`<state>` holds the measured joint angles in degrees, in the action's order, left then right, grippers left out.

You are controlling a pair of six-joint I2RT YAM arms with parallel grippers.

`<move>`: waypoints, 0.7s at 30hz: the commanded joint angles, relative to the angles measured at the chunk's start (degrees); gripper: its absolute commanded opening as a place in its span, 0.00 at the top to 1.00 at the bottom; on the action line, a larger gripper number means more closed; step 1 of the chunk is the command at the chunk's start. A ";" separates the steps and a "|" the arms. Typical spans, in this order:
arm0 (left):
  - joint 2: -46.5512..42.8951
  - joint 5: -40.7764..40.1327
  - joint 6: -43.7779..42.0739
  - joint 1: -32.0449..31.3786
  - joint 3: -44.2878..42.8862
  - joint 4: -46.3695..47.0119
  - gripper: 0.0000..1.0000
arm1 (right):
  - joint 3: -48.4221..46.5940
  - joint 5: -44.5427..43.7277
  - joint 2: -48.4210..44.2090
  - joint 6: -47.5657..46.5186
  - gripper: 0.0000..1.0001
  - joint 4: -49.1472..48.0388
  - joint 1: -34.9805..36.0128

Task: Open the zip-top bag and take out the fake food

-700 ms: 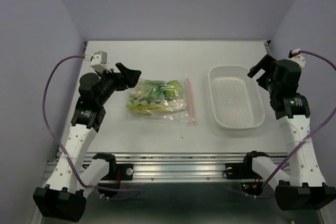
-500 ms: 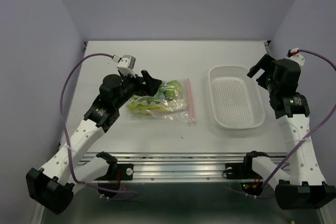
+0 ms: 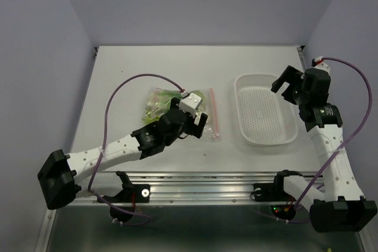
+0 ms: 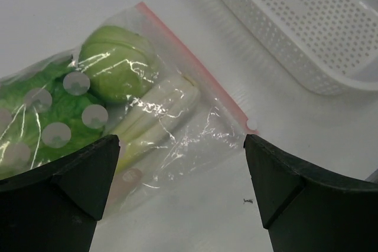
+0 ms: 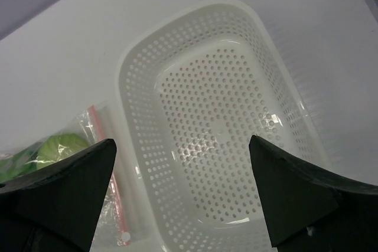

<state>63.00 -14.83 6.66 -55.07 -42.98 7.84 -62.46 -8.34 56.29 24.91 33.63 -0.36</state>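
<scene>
The zip-top bag (image 4: 177, 128) lies flat on the white table, clear and crinkly, its pink zip strip (image 4: 195, 66) closed along the edge facing the tray. Inside it is the fake food: a pale green round piece (image 4: 115, 63), leafy green pieces (image 4: 35, 110) and yellow-green stalks (image 4: 153, 116). My left gripper (image 3: 195, 127) hovers open over the bag's near corner by the zip end, its fingers (image 4: 71, 193) touching nothing. My right gripper (image 3: 287, 87) hangs open above the tray's far right side, empty. From the top, the left arm covers much of the zip-top bag (image 3: 156, 101).
A white perforated tray (image 3: 266, 137) stands right of the bag, empty; the right wrist view shows this tray (image 5: 218, 128) below its fingers and the zip strip (image 5: 109, 163) at the left. Purple walls close in the table on three sides.
My left arm has swung from the bag's left side across it to its near right corner, still open. My right gripper has shifted slightly left over the tray.
</scene>
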 commanded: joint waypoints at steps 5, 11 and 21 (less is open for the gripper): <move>10.88 -23.12 -1.38 -13.30 -2.88 -3.87 0.01 | 0.32 11.47 0.31 -1.26 0.00 -2.87 -0.08; 24.78 -34.53 -2.70 -18.49 -11.58 -10.64 0.01 | 0.23 14.67 1.19 -1.09 0.00 -2.95 -0.08; 39.38 -42.30 -1.65 -21.30 -17.04 -14.16 0.01 | -0.03 17.13 1.28 -1.35 0.00 -2.95 -0.08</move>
<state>101.91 -51.22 4.69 -76.14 -56.62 -5.04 -61.76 6.96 58.02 24.36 32.97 -0.36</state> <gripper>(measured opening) 0.986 0.998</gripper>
